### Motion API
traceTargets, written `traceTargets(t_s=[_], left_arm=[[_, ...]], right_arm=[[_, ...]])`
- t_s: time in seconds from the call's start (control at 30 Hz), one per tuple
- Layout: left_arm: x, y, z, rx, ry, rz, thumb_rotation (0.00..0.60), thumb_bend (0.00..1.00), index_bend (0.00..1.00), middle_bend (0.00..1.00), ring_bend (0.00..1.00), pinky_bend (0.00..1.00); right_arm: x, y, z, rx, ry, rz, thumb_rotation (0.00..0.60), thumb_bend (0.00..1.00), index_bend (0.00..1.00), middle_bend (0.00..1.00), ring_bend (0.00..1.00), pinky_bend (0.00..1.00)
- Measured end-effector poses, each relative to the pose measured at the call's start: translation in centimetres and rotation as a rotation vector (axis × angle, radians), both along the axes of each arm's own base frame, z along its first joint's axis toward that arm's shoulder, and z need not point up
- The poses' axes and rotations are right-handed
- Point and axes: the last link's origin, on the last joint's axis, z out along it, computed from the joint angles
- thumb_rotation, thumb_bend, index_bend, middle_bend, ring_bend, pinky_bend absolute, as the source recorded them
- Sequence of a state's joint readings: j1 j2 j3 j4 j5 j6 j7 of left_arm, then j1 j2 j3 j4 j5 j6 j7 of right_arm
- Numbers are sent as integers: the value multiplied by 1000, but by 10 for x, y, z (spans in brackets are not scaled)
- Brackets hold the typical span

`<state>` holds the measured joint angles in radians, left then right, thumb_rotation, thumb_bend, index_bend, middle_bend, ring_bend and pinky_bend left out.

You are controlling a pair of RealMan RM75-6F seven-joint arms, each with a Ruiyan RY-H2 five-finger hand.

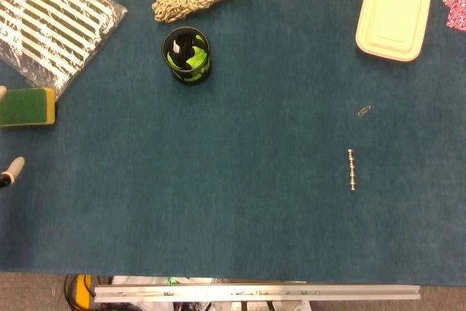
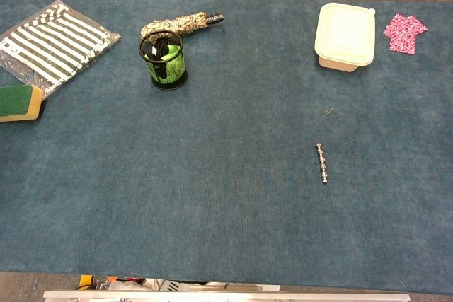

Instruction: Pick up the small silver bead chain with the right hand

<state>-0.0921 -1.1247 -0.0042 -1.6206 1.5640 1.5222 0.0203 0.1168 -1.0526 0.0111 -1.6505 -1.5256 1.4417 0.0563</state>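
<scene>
In the head view, the bead chain (image 1: 352,170) lies straight and nearly upright in the right half of the frame, a short string of small shiny silver balls on the blue tablecloth (image 1: 240,202). Just above it sits a paper clip (image 1: 364,111), apart from the chain. At the far left edge, beside a green and yellow sponge (image 1: 27,107), pale fingertips (image 1: 12,170) of the left hand poke into the frame; how wide that hand stands cannot be told. The right hand does not show.

In the chest view, the chain (image 2: 322,163) lies right of centre, tilted slightly, with the paper clip (image 2: 328,112) above it and a cream lidded box (image 2: 345,35) in the upper right. Nothing touches the chain. Neither hand shows here.
</scene>
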Motion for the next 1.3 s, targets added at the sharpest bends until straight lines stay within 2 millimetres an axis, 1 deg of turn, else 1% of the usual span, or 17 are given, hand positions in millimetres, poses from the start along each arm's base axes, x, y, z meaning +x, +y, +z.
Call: traceTargets(t_s=[0.47,0.57,0.67,0.77,0.8,0.87,0.93,1.03,1.17,1.3], left_arm=[[0,-2,0,-7,3,7,600,192,76,170,92,77],[-1,-2,-1,-8,1,6,600,194,76,170,93,77],[-1,-1,-1,-17,8,9,600,193,76,170,96,77],[-1,-1,-1,-22,10,11,600,193,76,170,97,77],[-1,-1,-1,-23,8,12,600,193,76,170,97,77],[-1,-1,-2,-26,6,16,600,192,76,170,97,77],[-3,-2,-3,-29,6,21,600,193,76,170,98,77],[-4,-3,-3,-30,7,31,600,193,76,170,98,77],[-6,-4,-2,-30,8,41,600,193,76,170,99,77],[-7,-6,-3,-33,6,44,600,193,76,170,99,77]], right_arm=[[5,-2,-1,26,-57,44,600,198,457,473,440,615],[10,-5,-5,55,-60,78,600,199,457,482,441,615],[18,-10,-11,118,-64,120,600,206,457,514,457,615],[28,-16,-20,207,-46,166,600,209,457,581,518,618],[31,-19,-24,234,-36,182,600,209,457,616,557,632],[39,-25,-31,291,-9,218,600,209,457,691,650,694],[47,-31,-37,334,20,251,600,209,457,790,765,795],[58,-41,-48,385,77,306,600,240,468,889,880,886],[68,-49,-65,452,132,353,600,277,480,933,943,931],[75,-54,-83,521,183,393,600,279,480,944,961,952]])
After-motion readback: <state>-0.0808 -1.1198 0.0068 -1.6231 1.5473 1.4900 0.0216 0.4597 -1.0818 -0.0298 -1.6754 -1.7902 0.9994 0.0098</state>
